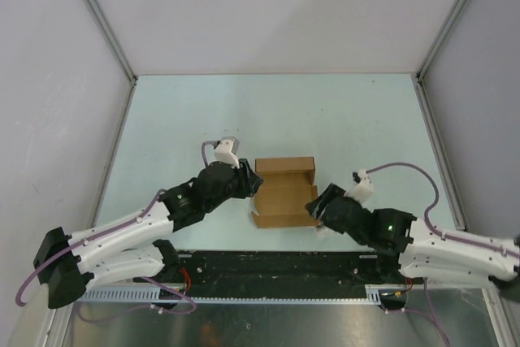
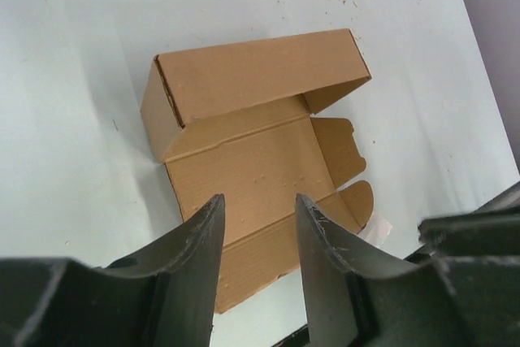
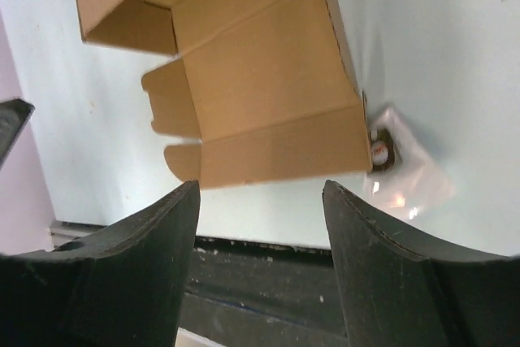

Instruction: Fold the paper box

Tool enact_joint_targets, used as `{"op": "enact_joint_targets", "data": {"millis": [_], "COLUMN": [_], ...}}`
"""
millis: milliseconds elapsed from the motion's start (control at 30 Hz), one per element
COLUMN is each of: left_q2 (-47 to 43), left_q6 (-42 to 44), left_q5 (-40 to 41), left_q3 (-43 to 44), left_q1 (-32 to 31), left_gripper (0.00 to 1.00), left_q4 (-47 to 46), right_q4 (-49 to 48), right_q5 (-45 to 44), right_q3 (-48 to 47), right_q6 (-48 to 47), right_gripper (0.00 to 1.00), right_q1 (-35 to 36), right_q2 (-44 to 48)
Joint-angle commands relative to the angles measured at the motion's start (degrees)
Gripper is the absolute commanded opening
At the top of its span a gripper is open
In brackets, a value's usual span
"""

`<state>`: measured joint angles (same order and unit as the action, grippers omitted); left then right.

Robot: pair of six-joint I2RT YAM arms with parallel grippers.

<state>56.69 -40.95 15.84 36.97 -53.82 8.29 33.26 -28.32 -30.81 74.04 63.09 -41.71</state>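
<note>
Top external view, item: paper box (image 1: 283, 193), brown card, mid-tabletop (image 1: 341, 111), just ahead of both arm bases.

Condition: part-folded. The far end stands with its side walls up and the base panel lies flat. The near panel and two rounded side tabs are not yet tucked.

Left fingers (image 2: 199, 258): spread apart, holding nothing, at the box's left edge.

Right fingers (image 3: 162, 233): spread apart, holding nothing, by the near right corner, next to a small clear packet (image 3: 390, 148).

Step in hand, as I judge it — raising the remaining walls. Next I need one side pinned while I lift the near panel and turn the tabs inward.
</note>
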Motion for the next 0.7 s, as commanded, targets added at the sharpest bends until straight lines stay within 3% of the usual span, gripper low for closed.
{"op": "enact_joint_targets", "data": {"millis": [0,33,133,233,433,667], "left_q2": [-4.47,-5.09,-7.55,-9.66,-13.61,-15.02], "left_q6": [0.17,0.08,-0.01,-0.27,-0.27,0.08], "left_q5": [0.60,0.51,0.34,-0.01,0.16,0.42], "left_q3": [-1.46,-1.55,-1.64,-1.46,-0.85,-0.50], "left_q1": [0.38,0.39,0.47,0.56,0.56,0.56], "left_gripper": [0.47,0.47,0.47,0.47,0.47,0.47], "left_q4": [1.55,1.81,2.69,3.92,6.56,8.49], "right_q4": [19.80,22.35,30.80,36.26,24.08,10.18], "right_q5": [-21.86,-22.74,-23.71,-23.37,-24.33,-27.06], "right_q3": [-8.29,-9.87,-16.81,-19.90,-19.12,-12.18], "right_q6": [38.48,48.73,68.16,81.23,81.00,80.21], "right_gripper": [0.68,0.68,0.66,0.63,0.61,0.66], "right_q1": [18.44,21.60,30.32,36.22,34.56,31.57], "right_q2": [-10.26,-13.19,-25.06,-34.28,-39.67,-36.87]}}
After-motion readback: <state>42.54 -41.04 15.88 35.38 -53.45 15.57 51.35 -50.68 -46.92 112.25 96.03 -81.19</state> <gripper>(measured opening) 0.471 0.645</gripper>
